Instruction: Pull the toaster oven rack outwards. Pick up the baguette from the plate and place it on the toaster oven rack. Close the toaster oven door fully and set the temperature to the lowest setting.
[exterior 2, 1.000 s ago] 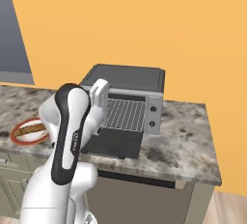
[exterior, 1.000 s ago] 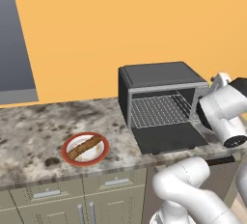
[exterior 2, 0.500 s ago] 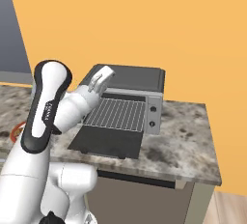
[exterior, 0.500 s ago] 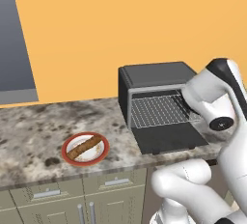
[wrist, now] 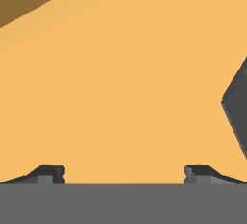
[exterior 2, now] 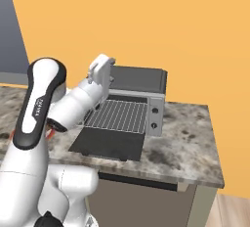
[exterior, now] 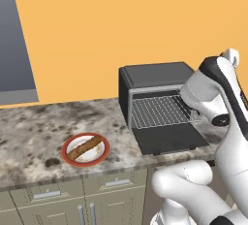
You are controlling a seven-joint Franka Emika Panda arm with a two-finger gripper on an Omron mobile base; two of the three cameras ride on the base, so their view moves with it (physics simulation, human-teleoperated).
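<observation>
The toaster oven [exterior: 154, 75] stands on the counter against the wall. Its door [exterior: 169, 139] lies open and flat. The wire rack [exterior: 162, 111] sits inside the oven. To the left, the baguette [exterior: 85, 147] lies across the red-rimmed plate [exterior: 70, 158]. My gripper [wrist: 124, 175] is raised beside the oven's top left corner [exterior 2: 102, 69] and faces the orange wall. Its fingertips [wrist: 48, 174] stand wide apart, open, with nothing between them. The oven's dark edge [wrist: 236, 107] shows at the right of the hand view.
The control strip with small knobs [exterior 2: 155, 113] is on the oven's right side. A grey cabinet [exterior: 14, 40] hangs at the upper left. The speckled counter [exterior: 29, 132] runs left of the plate and ends at its right edge [exterior 2: 215, 172]. Drawers [exterior: 46, 195] sit below.
My arm has swung upward, lifting the hand away from the rack's front to about the height of the oven's top. The rack, door, plate and baguette have stayed put.
</observation>
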